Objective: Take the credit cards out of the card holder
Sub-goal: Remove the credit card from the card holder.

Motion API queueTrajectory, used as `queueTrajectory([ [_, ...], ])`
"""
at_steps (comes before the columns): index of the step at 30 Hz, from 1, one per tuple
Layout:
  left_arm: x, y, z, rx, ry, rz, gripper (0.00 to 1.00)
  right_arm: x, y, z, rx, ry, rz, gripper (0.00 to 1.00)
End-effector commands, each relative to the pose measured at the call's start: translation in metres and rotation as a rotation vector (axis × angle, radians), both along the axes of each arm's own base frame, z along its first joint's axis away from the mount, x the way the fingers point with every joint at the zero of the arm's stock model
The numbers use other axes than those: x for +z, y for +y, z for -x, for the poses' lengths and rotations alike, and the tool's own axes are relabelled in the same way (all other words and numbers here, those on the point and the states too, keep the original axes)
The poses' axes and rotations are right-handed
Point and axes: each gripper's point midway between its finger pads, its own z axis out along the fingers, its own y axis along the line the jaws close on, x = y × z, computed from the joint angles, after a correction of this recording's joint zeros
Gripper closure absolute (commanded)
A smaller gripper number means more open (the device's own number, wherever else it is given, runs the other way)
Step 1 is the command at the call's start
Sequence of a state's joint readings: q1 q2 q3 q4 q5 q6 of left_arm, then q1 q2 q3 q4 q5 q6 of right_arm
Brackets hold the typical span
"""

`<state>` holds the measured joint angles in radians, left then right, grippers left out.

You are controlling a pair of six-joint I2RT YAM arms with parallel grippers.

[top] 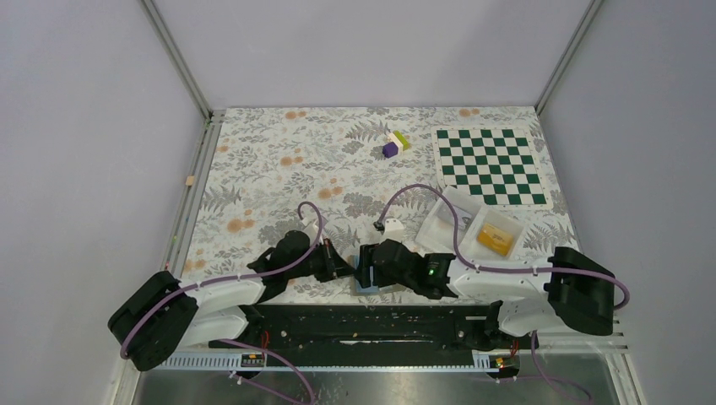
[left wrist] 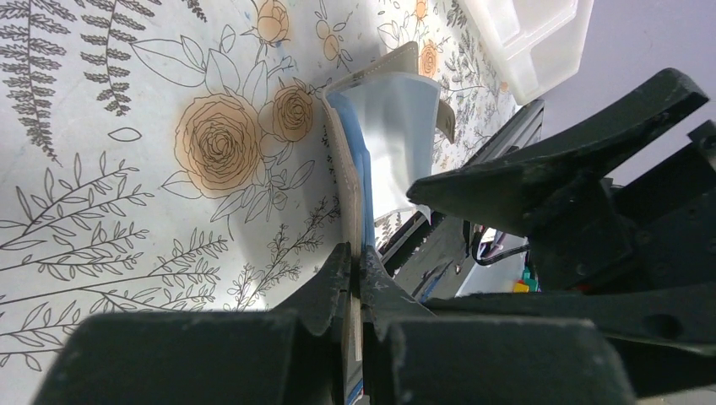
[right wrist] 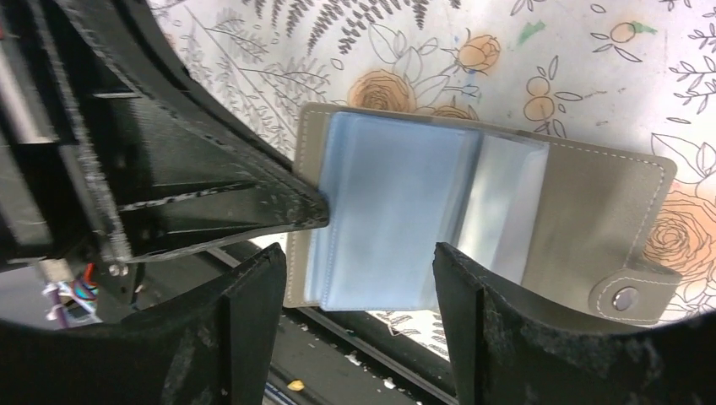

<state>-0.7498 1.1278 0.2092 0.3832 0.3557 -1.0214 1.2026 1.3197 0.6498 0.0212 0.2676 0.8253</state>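
The card holder (right wrist: 397, 211) lies open at the table's near edge, with light blue sleeves and a grey cover with a snap tab (right wrist: 626, 296). It shows edge-on in the left wrist view (left wrist: 388, 126) and small in the top view (top: 368, 280). My left gripper (left wrist: 355, 261) is shut on the holder's grey edge; it also shows in the top view (top: 342, 268). My right gripper (right wrist: 359, 257) is open, its fingers (right wrist: 253, 295) straddling the near edge of the blue sleeves without touching. No credit card shows; any are hidden in the sleeves.
A clear-white divided tray (top: 460, 221) with an orange-yellow item (top: 496, 239) stands right of the grippers. A green checkered mat (top: 490, 164) lies at the back right. Purple and yellow blocks (top: 393, 145) sit at the back. A black rail (top: 380, 321) runs along the near edge.
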Motion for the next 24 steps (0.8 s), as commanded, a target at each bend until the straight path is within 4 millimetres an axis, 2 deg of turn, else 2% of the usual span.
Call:
queueTrajectory([
  [1, 0.026, -0.009, -0.012, 0.01, -0.07, 0.051, 1.0, -0.001, -0.004, -0.009, -0.031, -0.051, 0.085, 0.28],
  [10, 0.027, -0.009, -0.012, 0.011, -0.072, 0.048, 1.0, -0.012, -0.004, -0.006, -0.03, -0.047, 0.109, 0.3],
  [18, 0.029, -0.008, -0.012, 0.015, -0.076, 0.047, 1.0, -0.02, -0.012, -0.008, -0.044, -0.057, 0.14, 0.38],
  [21, 0.029, -0.007, -0.011, 0.017, -0.073, 0.047, 1.0, -0.016, -0.013, -0.006, -0.036, -0.054, 0.125, 0.37],
  [24, 0.029, -0.007, -0.01, 0.015, -0.063, 0.052, 1.0, -0.002, -0.001, 0.001, 0.011, -0.053, 0.025, 0.3],
])
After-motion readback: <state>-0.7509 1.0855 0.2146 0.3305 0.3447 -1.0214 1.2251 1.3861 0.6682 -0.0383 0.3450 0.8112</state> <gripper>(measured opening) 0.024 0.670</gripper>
